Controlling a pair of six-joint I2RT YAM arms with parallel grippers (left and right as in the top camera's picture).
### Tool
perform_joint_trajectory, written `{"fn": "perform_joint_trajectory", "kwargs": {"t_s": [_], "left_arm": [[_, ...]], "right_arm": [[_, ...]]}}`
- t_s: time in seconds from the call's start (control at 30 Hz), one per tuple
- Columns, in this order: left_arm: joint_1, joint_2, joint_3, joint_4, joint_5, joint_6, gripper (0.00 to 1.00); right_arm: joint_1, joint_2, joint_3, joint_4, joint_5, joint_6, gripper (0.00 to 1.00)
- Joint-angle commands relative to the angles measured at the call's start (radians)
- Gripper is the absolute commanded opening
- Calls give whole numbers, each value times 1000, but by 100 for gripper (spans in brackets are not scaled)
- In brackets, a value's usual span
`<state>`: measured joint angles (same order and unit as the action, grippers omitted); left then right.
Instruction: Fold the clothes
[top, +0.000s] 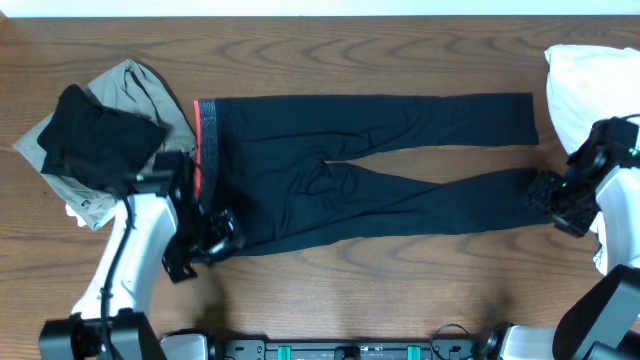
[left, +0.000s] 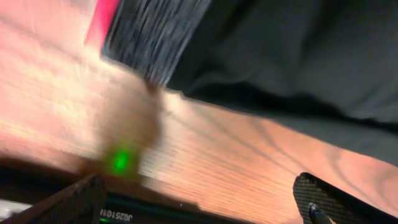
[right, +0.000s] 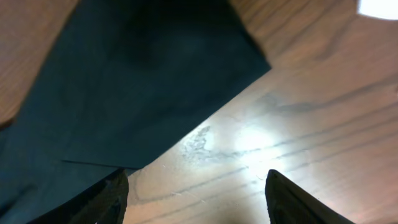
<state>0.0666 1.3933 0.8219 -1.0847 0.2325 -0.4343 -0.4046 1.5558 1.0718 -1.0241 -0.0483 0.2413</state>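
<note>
The clothes (top: 360, 165), a long black trouser-like garment, lie flat across the table with the two legs pointing right. Its grey waistband (top: 208, 130) with a coral-red edge is at the left. My left gripper (top: 218, 238) is open and empty just off the waistband's near corner; the left wrist view shows the waistband (left: 155, 34), blurred, above bare wood between my fingers (left: 199, 199). My right gripper (top: 545, 195) is open and empty at the near leg's cuff; the right wrist view shows the leg end (right: 137, 87) just ahead of the fingers (right: 198, 196).
A grey garment (top: 130, 85) with a plain black folded garment (top: 95, 135) on it lies at the far left. A white garment (top: 585, 85) sits at the far right. The table's front edge (top: 330, 335) carries the arm bases.
</note>
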Motion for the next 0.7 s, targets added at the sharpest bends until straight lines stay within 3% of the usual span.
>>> {"fn": "perform_joint_trajectory", "kwargs": {"t_s": [0.0, 0.07, 0.23, 0.47, 0.67], "left_arm": [[3, -64, -80, 13, -6, -180, 98], [3, -100, -129, 40, -6, -299, 100], [3, -176, -232, 203, 6, -490, 89], [3, -185, -304, 405, 5, -636, 82], [3, -185, -325, 428, -48, -709, 82]], "right_arm": [[-8, 4, -25, 20, -40, 21, 68], [-8, 4, -26, 21, -47, 21, 68], [-8, 3, -26, 38, -76, 16, 68], [-8, 4, -26, 37, -84, 9, 68], [-8, 3, -26, 37, -84, 5, 68]]}}
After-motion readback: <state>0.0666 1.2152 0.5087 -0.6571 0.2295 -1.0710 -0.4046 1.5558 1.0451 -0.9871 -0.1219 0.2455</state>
